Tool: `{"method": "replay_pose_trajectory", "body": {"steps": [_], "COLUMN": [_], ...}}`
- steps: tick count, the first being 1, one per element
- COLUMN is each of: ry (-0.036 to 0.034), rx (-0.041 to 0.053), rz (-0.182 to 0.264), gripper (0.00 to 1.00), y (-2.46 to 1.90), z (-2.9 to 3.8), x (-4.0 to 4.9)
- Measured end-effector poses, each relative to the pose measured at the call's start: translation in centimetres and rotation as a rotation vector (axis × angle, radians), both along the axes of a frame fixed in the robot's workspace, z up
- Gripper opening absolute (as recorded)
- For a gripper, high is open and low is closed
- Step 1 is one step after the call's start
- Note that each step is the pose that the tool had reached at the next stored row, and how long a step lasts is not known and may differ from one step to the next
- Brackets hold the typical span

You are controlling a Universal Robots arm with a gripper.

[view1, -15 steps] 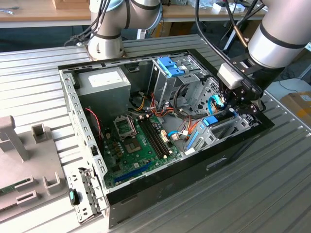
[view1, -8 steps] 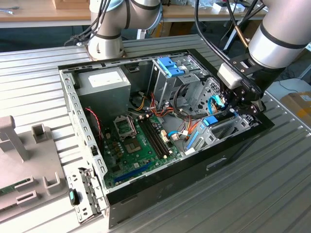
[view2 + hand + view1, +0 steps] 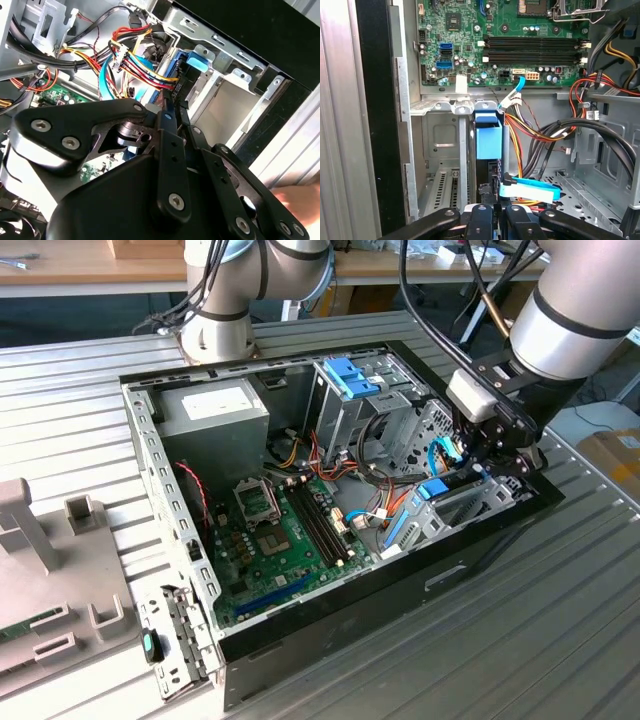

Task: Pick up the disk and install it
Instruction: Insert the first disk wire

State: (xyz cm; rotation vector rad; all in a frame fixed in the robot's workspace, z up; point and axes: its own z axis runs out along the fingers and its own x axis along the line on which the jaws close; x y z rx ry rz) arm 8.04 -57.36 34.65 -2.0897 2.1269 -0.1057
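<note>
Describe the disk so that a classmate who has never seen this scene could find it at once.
Start at the open computer case on the ribbed table and go to the low drive cage at the exterior view's right, below the gripper. The disk stands on edge there: a dark slab in a light-blue carrier, unlike the blue-tabbed bracket atop the taller cage.

One open PC case [image 3: 160, 455]. One motherboard [image 3: 275, 540]. One power supply [image 3: 215, 412]. One disk [image 3: 488, 140], standing in its bay. One arm with one hand [image 3: 487, 445]. One ribbed worktop [image 3: 560, 620].
</note>
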Motion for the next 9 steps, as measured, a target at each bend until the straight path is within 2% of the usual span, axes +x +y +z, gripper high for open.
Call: {"method": "replay_pose_trajectory", "body": {"steps": [1, 2, 3, 5, 7, 9], "ry": [0.0, -0.0001, 0.0, 0.0, 0.0, 0.0], "rx": [-0.0008, -0.0064, -0.0236, -0.0371, -0.0384, -0.0383], "rz": [0.0, 0.0, 0.0, 0.0, 0.0, 0.0], "gripper": [0.16, 0.16, 0.16, 0.16, 0.16, 0.16], "y": [0.04, 0.17, 0.34, 0.47, 0.8, 0.81], "z": [0.01, 0.01, 0.01, 0.0, 0.01, 0.0], "x": [-0.01, -0.02, -0.02, -0.02, -0.03, -0.03]}}
